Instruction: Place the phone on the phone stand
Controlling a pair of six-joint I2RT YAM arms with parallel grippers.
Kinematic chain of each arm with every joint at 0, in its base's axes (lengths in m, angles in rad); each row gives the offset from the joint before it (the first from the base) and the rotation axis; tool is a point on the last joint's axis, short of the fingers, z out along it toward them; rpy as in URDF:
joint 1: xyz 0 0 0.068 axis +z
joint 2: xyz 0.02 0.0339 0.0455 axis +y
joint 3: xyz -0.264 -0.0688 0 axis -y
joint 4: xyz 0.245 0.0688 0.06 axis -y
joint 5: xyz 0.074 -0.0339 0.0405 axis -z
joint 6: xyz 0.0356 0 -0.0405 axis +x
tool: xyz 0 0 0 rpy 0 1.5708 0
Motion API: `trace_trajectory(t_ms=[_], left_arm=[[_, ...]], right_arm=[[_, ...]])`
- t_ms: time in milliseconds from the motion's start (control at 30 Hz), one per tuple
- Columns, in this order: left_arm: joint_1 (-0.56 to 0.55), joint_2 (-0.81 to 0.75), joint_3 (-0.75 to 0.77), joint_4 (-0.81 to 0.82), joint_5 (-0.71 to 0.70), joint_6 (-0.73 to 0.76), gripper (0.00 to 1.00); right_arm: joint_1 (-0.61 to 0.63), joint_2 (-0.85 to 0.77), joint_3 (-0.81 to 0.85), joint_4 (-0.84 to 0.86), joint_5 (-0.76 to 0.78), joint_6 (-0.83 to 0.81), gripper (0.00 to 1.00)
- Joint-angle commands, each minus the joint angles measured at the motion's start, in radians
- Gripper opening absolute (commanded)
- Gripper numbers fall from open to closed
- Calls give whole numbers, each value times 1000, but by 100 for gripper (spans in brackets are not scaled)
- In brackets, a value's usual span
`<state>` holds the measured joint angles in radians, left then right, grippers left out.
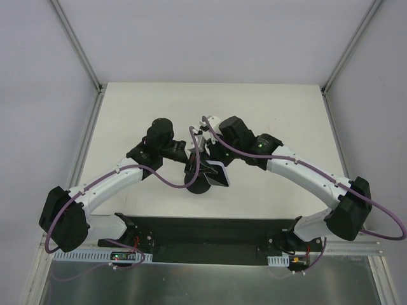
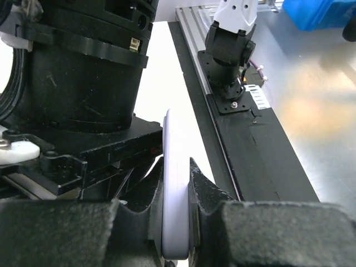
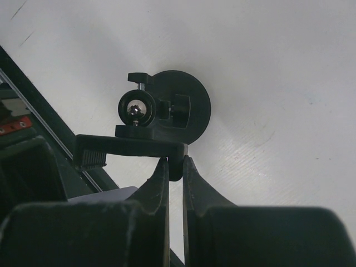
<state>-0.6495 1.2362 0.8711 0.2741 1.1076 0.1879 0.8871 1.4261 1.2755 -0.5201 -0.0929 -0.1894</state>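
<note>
**Ana:** Starting at the near edge, how do the arms lie?

**Ben:** From the black base rail [image 1: 203, 238] the left arm reaches in from about 8 o'clock and the right arm from about 4 o'clock. They meet over the middle of the white worktop [image 1: 280, 108].

**Ana:** And the left pincer?

**Ben:** The left pincer [image 2: 177, 167] is clamped on the thin, flat phone with the glossy black face and pale lavender-white back [image 2: 173, 133]. Its wrist view shows the slab edge-on, squeezed between the two pads.

**Ana:** The right one?

**Ben:** The right pincer [image 3: 175, 164] has its fingers drawn together on a tab of the clamp bracket, which belongs to the small all-black phone stand with the round domed base [image 3: 189, 105]. The base hangs above the worktop.

**Ana:** So where is the phone?

**Ben:** It is off the worktop in the left pincer, tilted, close against the stand at roughly its 3 o'clock. Whether it sits in the clamp cannot be told.

**Ana:** Which step is this?

**Ben:** Probably the seating itself. The next move calls for easing the phone's edge squarely into the bracket while the right arm steadies the stand. The left pincer should let go only once the phone rests there.
</note>
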Motion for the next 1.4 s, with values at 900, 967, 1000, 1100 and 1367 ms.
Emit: trace_trajectory(t_ms=[900,967,1000,1100,1367], left_arm=[[36,-29,114,-237,-239,228,0],[36,-55,100,-239,-356,226,0],[37,-61,95,-239,-395,196,0],[36,-78,80,-256,-517,154,0],[-4,-21,196,-486,-795,50,0]], right_arm=[[-36,-116,12,-179,-7,-12,1],[-34,-128,-2,-170,104,43,1],[-36,-141,-4,-170,148,71,1],[-34,-177,-33,-161,229,148,0],[9,-237,-74,-127,374,197,0]])
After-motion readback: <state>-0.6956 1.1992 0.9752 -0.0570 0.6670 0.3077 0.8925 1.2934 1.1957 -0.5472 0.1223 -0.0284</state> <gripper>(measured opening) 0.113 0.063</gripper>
